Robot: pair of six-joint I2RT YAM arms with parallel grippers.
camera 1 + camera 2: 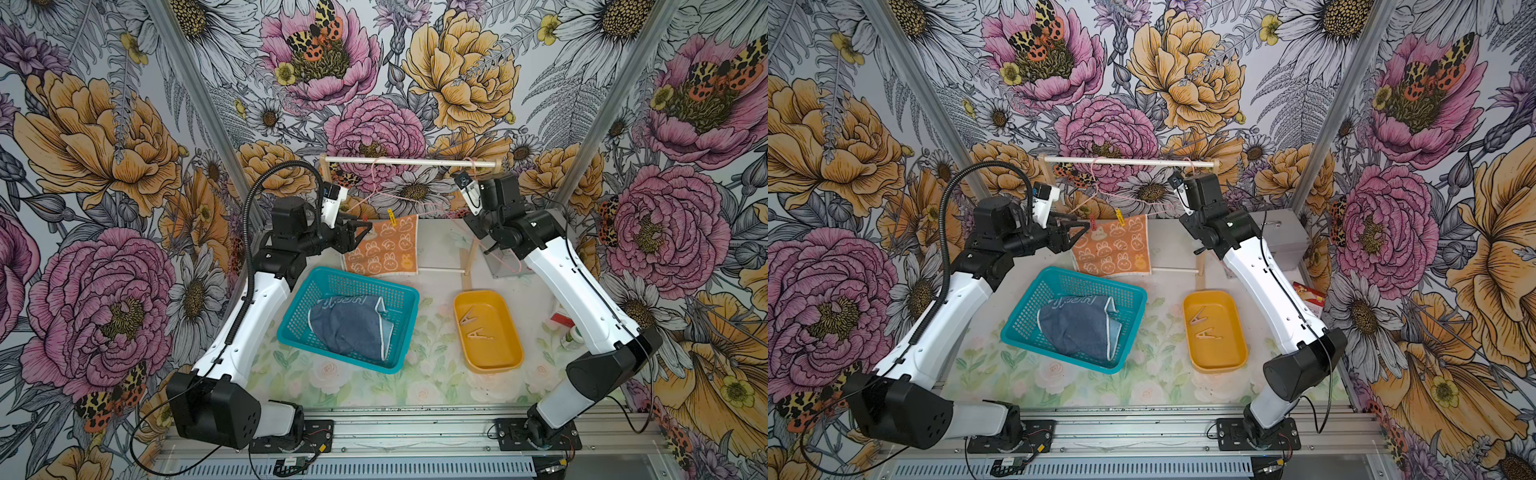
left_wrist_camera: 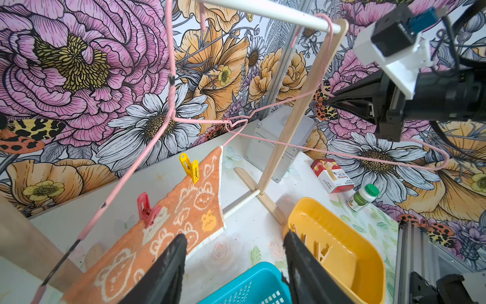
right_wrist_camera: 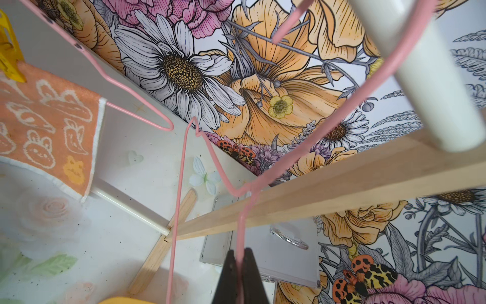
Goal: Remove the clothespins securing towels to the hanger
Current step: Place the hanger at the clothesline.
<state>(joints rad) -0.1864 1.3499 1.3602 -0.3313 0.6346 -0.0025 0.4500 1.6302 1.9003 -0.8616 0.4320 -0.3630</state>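
1. The orange towel (image 2: 184, 200) hangs from the pink hanger (image 2: 136, 168); the red clothespin (image 2: 147, 210) pins it near one upper corner and the yellow clothespin (image 2: 190, 167) further along the same edge. Two wooden clothespins (image 1: 473, 328) lie in the yellow tray (image 1: 515, 353), and the blue towel (image 1: 345, 328) sits in the teal basket (image 1: 365, 279); we judge the job about half done.
2. Our left gripper (image 2: 234, 237) is open, jaws well apart and empty, just beside the red clothespin; our right gripper (image 3: 239, 252) is pinched on the thin wire of the second hanger (image 3: 242, 223), which carries nothing.
3. We expect the plastic pegs to be light, stiff and smooth, with a firm spring; we should squeeze the flared tails that stand above the wire, not the biting end, and squarely, or the jaws may skid off.
4. The towel is soft and limp; once one peg lets go, that corner will likely sag; the wire hanger is springy and hangs loose on the rod (image 1: 407, 162), so it may swing under a push.
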